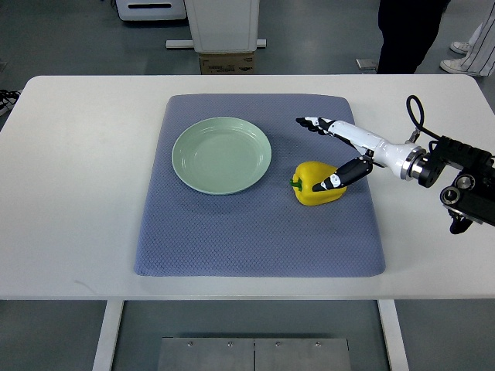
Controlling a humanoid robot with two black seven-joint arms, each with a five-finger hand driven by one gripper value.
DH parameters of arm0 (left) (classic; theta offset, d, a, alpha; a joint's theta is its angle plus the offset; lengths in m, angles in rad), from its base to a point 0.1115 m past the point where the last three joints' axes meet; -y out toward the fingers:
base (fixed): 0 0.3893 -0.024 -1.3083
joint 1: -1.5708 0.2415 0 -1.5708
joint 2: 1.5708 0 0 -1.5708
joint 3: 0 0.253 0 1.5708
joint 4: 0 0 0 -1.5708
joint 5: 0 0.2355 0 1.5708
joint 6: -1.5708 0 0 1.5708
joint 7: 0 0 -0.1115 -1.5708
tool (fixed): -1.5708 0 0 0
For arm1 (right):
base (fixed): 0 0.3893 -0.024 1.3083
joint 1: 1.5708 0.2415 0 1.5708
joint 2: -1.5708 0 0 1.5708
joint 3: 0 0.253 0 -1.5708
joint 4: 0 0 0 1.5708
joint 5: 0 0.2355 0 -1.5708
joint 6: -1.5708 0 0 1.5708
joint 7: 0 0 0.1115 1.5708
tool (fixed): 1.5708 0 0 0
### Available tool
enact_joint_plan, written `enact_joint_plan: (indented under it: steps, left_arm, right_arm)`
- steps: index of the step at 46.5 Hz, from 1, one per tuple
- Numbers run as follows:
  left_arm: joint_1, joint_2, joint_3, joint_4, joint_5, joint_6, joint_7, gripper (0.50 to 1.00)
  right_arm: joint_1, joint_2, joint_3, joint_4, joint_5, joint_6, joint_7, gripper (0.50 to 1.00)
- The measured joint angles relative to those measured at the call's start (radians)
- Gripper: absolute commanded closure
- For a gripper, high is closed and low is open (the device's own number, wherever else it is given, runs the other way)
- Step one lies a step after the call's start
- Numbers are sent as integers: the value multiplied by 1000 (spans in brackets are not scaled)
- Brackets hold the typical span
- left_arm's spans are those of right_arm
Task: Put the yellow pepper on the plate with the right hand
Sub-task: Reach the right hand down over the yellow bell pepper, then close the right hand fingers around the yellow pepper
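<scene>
Yellow pepper [315, 193]: light, smooth, likely slippery, rolls | take hold across broad body | right robot hand [334, 153]: spread, thumb touching pepper, ungrasped | plate [222, 154]: empty

Right arm, top view: slim white-shelled robot hand [349, 147] with black fingertips [309, 123] and a thumb in black with a white tip section. The white palm tapers into a white forearm shell ending at a silver metal wrist ring [418, 168]. Behind it, a black blocky arm housing [464, 174] with round joint caps. A thin black cable [417, 116] loops up from the wrist. Far right: a person's dark trousers [410, 35] and white shoes [460, 58].
</scene>
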Motion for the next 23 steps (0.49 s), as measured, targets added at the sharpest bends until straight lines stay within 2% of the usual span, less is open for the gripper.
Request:
enact_joint_plan:
  steps: [6, 23]
  left_arm:
    - [0, 0, 0, 0, 0, 0, 0, 500]
    - [0, 0, 0, 1, 0, 0, 0, 500]
  right_arm:
    - [-1, 2, -18, -3, -9, -1, 24, 513]
    - [-12, 10, -37, -49, -23, -4, 24, 530]
